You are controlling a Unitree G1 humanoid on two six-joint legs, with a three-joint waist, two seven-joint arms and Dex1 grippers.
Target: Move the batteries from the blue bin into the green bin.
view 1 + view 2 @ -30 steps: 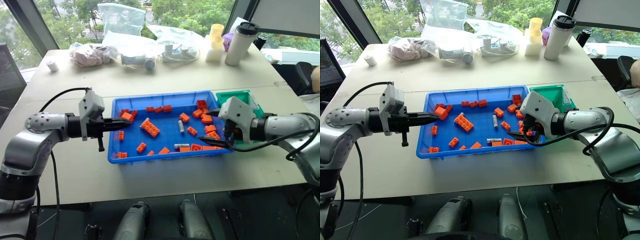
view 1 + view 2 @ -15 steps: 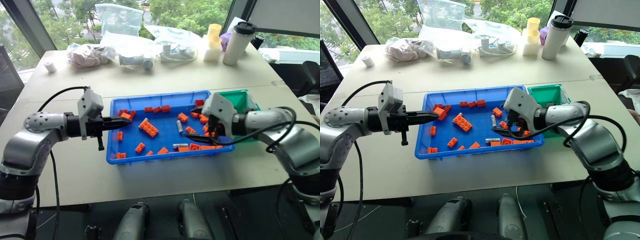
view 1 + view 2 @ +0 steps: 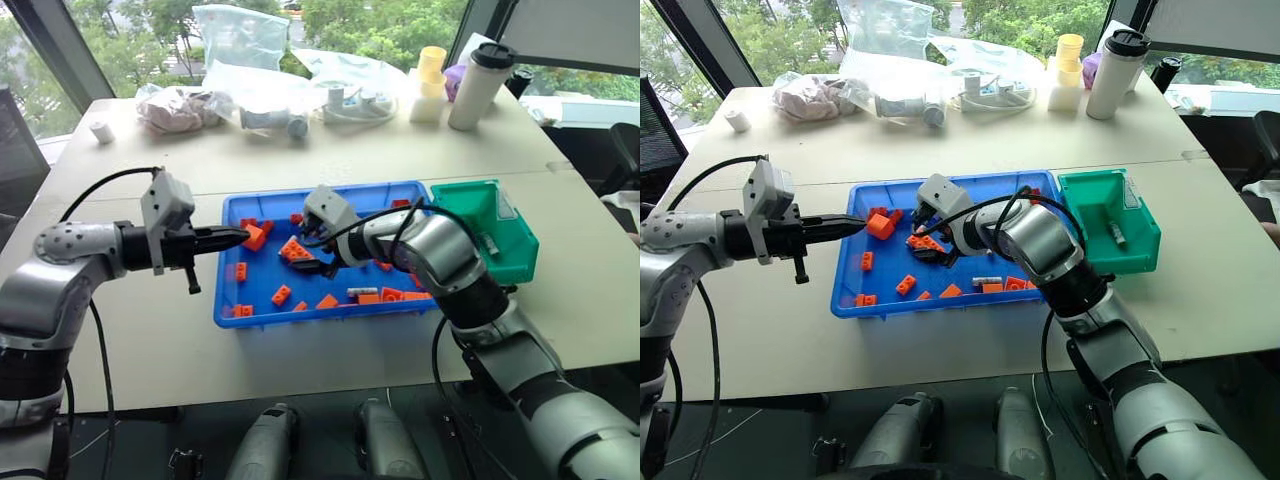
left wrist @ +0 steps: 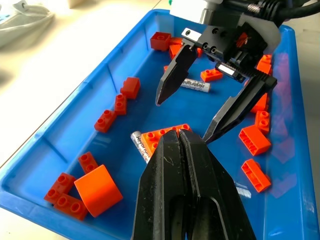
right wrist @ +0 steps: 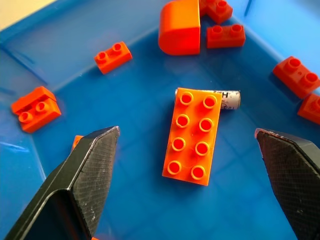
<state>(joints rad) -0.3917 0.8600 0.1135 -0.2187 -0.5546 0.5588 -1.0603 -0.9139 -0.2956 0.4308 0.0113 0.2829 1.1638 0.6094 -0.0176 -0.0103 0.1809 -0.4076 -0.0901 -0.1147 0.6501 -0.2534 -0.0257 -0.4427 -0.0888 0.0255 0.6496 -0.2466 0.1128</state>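
We see the right gripper with its fingers spread wide and holding nothing, above an orange eight-stud brick in the blue bin. One battery lies flat, half hidden under this brick, its long axis across the brick's length. Another battery lies near the bin's front wall, along that wall. The green bin holds one battery. Our left gripper is pressed closed and empty, over the blue bin's left end.
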